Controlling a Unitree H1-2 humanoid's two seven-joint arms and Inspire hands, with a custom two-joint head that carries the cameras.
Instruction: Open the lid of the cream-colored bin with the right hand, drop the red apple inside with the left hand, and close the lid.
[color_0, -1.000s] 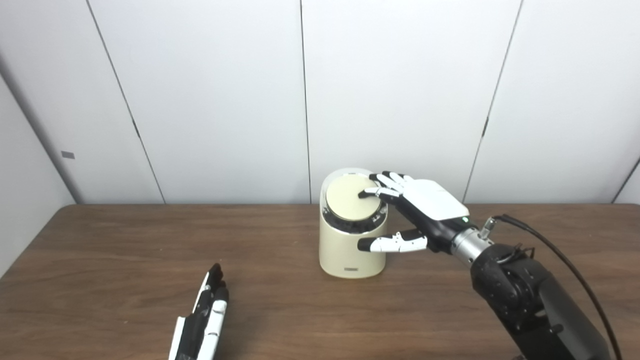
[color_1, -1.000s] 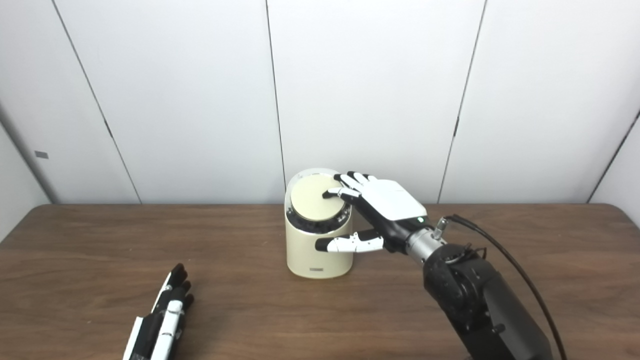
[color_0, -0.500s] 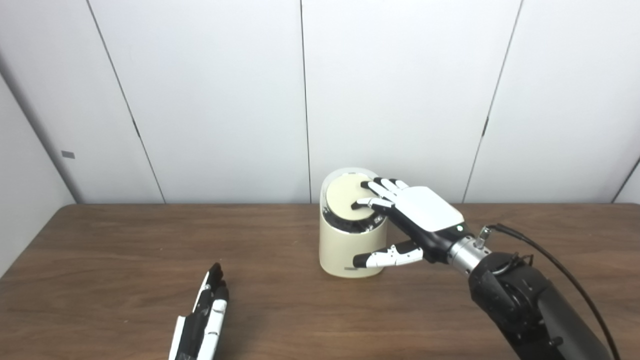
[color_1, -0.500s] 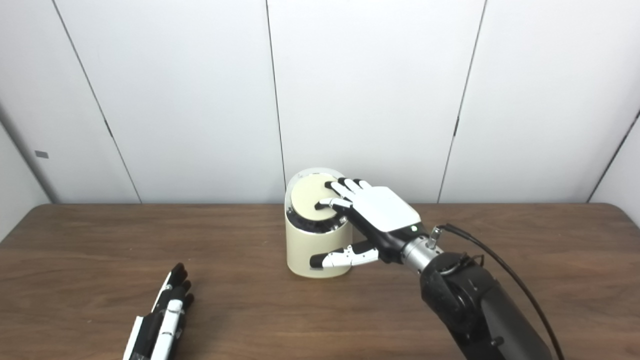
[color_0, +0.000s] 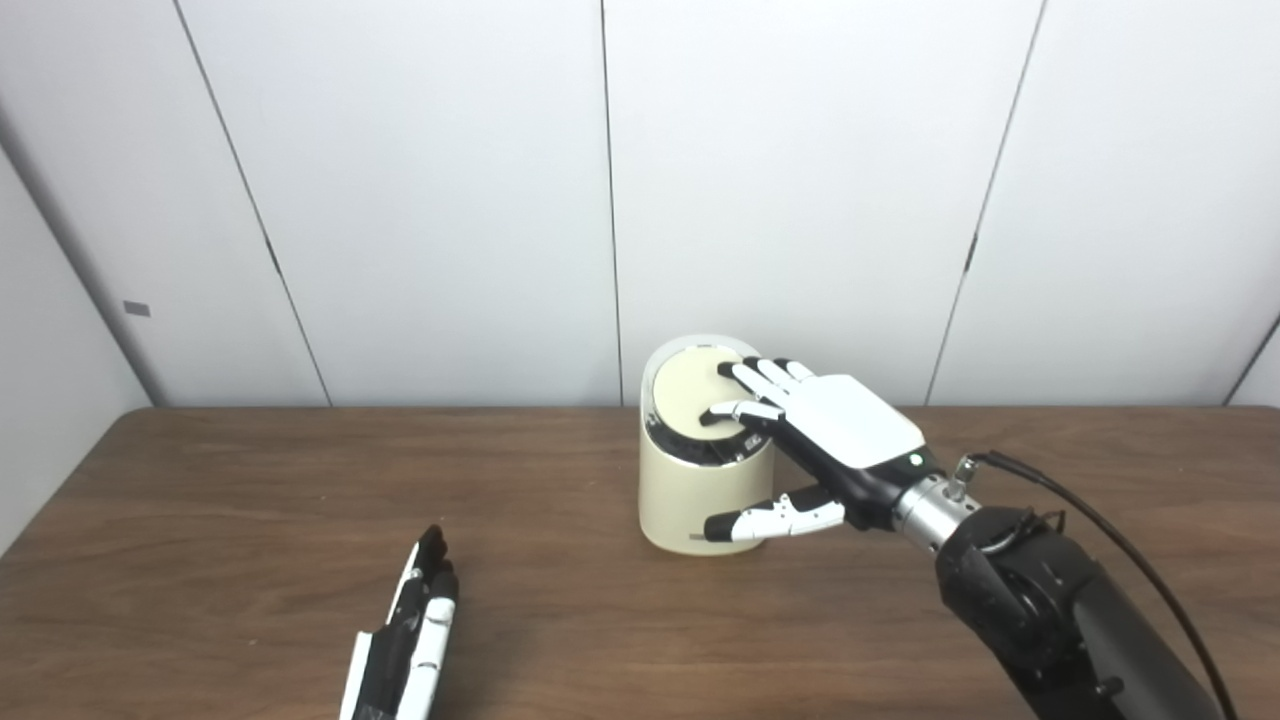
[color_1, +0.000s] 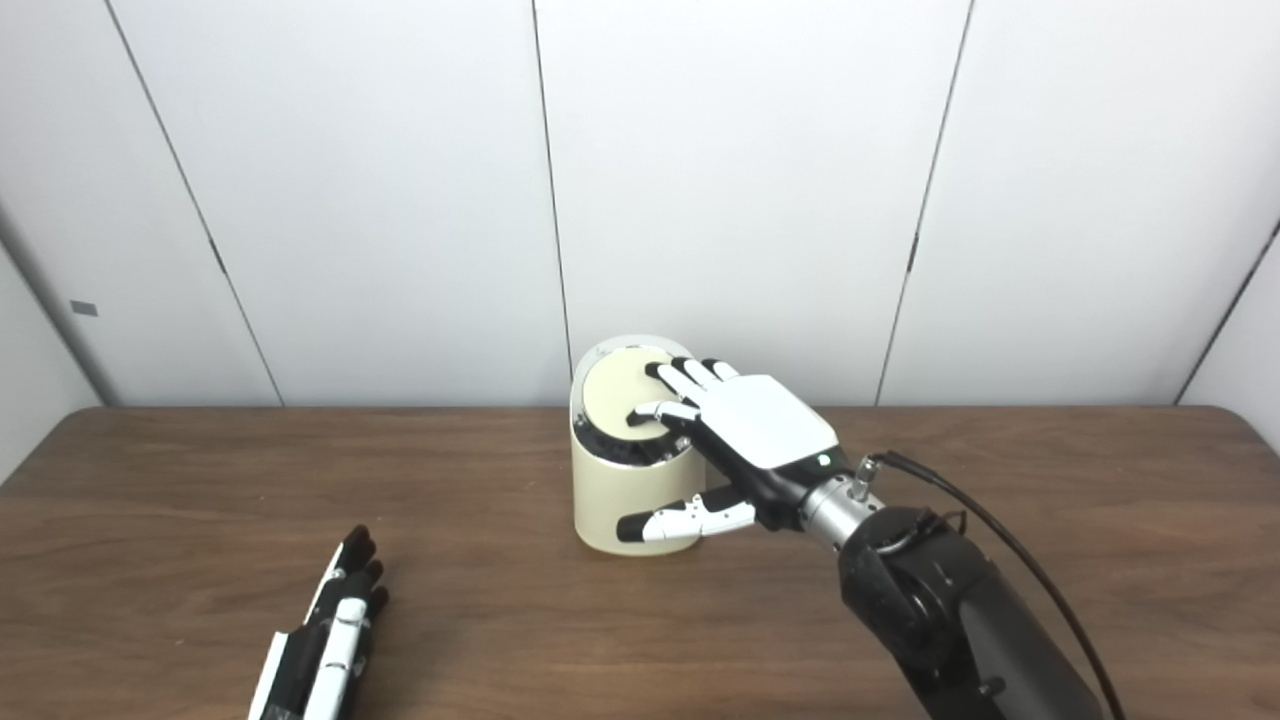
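Observation:
The cream-colored bin (color_0: 690, 495) stands upright near the middle of the brown table. Its round lid (color_0: 685, 400) lies down flat in the black rim. My right hand (color_0: 810, 430) is open, its fingers (color_0: 745, 390) spread and resting on the right part of the lid, its thumb in front of the bin's lower wall. My left hand (color_0: 405, 640) is held edge-on, open and empty, above the table at the lower left, far from the bin. No red apple is in view.
The brown wooden table (color_0: 250, 500) runs across the whole view, with white wall panels (color_0: 450, 200) behind it. A black cable (color_0: 1100, 530) runs along my right forearm.
My right hand has moved slightly left and down over the lid. The left hand has not moved.

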